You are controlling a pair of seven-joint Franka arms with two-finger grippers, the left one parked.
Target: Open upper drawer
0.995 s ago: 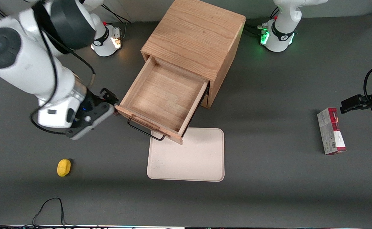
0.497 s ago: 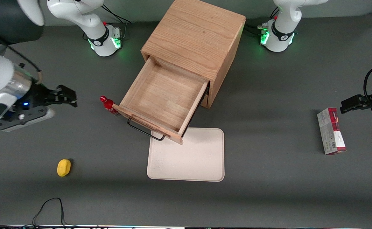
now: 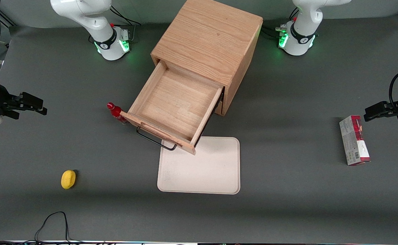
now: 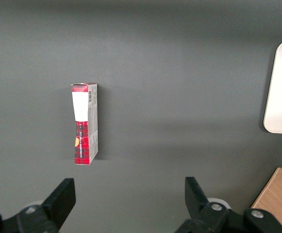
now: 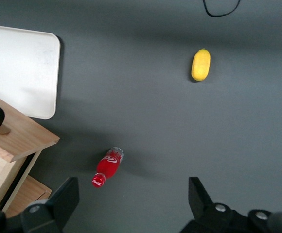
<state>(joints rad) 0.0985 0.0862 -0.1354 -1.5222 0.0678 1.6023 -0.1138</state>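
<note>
Upper drawer [image 3: 175, 109], pulled well out of the oak cabinet [image 3: 207, 41] mid-worktop above the tray [image 3: 200, 166], looks done, while the end effector [image 3: 32, 102], fingers apart and empty, hangs at the worktop's working-arm edge; any return sweep risks toppling the red bottle [image 3: 115, 111] beside the drawer front.

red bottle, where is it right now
The red bottle stands on the table right beside the open upper drawer's front corner, toward the working arm's end; the open gripper hangs farther out that way.

Front camera overhead, wrist cameras downward, all showing tray [image 3: 199, 166].
</note>
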